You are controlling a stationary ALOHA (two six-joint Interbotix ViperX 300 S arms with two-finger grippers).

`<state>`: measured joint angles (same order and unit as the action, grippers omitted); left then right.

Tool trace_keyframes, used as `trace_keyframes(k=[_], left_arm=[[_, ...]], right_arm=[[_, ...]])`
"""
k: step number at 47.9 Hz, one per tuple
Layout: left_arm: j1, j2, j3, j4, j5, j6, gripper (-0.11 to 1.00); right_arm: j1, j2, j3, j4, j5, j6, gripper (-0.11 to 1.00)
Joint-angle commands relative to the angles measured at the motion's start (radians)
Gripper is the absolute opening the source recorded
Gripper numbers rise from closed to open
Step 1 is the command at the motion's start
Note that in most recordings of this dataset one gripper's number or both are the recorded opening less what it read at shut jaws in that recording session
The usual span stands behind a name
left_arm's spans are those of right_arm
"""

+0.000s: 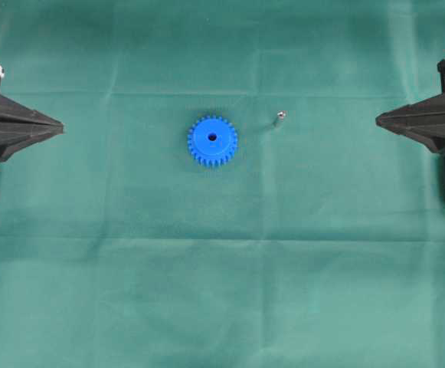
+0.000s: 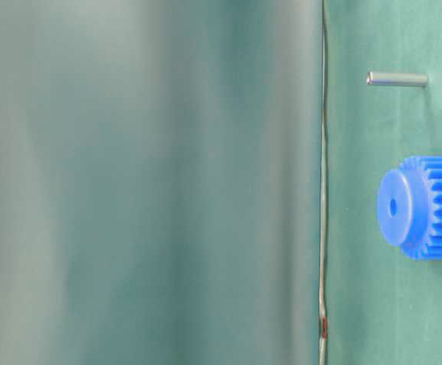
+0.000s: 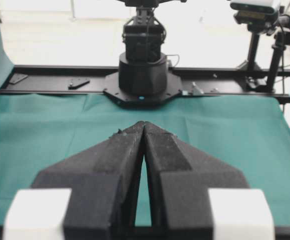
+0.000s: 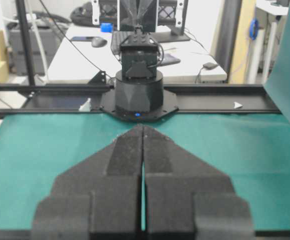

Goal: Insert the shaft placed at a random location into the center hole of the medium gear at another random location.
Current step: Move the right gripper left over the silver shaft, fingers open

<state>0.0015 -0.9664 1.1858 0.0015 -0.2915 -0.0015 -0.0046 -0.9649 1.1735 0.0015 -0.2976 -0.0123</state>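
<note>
While fingers (image 3: 143, 131) close, shaft (image 1: 279, 117) seemingly beside gear (image 1: 212, 141)

Creased green cloth (image 1: 222, 291), bkgd desk w/ mouse (image 4: 99, 42)

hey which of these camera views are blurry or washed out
Table-level view: the left two thirds is a soft out-of-focus green blur, while the medium gear and the shaft are sharp. Left wrist view: background overexposed to near white. Overhead view: evenly lit, sharp.
</note>
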Motion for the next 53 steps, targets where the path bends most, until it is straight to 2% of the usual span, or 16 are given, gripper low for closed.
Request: trace_keyframes(k=[1, 11, 21, 29, 34, 43, 46, 48, 53], left_arm=[[-0.009, 0.006, -0.035, 0.012, 0.014, -0.006, 0.0], [-0.009, 0.002, -0.04, 0.012, 0.054, -0.012, 0.0], [-0.009, 0.002, -0.04, 0.012, 0.057, -0.012, 0.0], [-0.009, 0.002, -0.038, 0.012, 0.061, -0.012, 0.0], [-0.009, 0.003, -0.038, 0.012, 0.063, -0.012, 0.0], [-0.009, 0.003, -0.037, 0.012, 0.071, -0.012, 0.0], [-0.009, 0.003, -0.037, 0.014, 0.071, -0.011, 0.0], [-0.009, 0.002, -0.037, 0.012, 0.071, -0.011, 0.0], [-0.009, 0.003, -0.037, 0.012, 0.071, -0.011, 0.0]], right_arm=[[0.003, 0.003, -0.015, 0.0, 0.003, 0.005, 0.01], [0.003, 0.02, -0.043, 0.0, 0.078, 0.015, 0.01], [-0.012, 0.061, -0.041, 0.005, 0.058, 0.015, 0.0], [-0.057, 0.127, -0.035, 0.009, 0.034, 0.018, 0.03], [-0.086, 0.181, -0.032, 0.023, 0.012, 0.018, 0.19], [-0.124, 0.314, -0.037, 0.026, -0.025, 0.017, 0.75], [-0.137, 0.365, -0.04, 0.026, -0.038, 0.017, 0.9], [-0.146, 0.4, -0.04, 0.028, -0.052, 0.017, 0.93], [-0.183, 0.5, -0.041, 0.035, -0.1, 0.017, 0.86]])
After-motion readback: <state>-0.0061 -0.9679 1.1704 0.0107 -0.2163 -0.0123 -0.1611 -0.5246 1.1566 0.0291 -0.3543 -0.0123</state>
